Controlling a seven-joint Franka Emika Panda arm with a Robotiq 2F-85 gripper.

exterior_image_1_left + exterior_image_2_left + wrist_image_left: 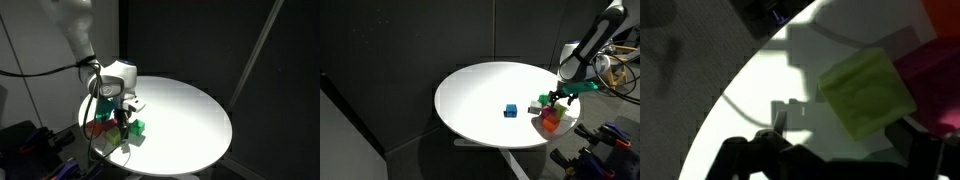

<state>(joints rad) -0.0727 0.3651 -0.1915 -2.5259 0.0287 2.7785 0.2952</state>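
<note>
My gripper point(122, 118) hangs low over a cluster of blocks at the edge of the round white table point(185, 110). It shows in both exterior views, here by the table's rim point(557, 100). In the wrist view the two dark fingers point(840, 142) are apart, and a yellow-green block point(865, 92) lies just ahead of and between them, untouched. A pink-red block point(932, 70) lies beside it. In the exterior views the cluster shows a green block point(137, 127), a red block point(100, 128) and a red-orange block point(552, 120). The gripper holds nothing.
A small blue block point(510, 110) stands alone nearer the table's middle point(490, 90). The cluster sits close to the table's edge, which runs diagonally through the wrist view. Dark and grey walls surround the table. Cables and equipment lie beyond the rim point(610, 135).
</note>
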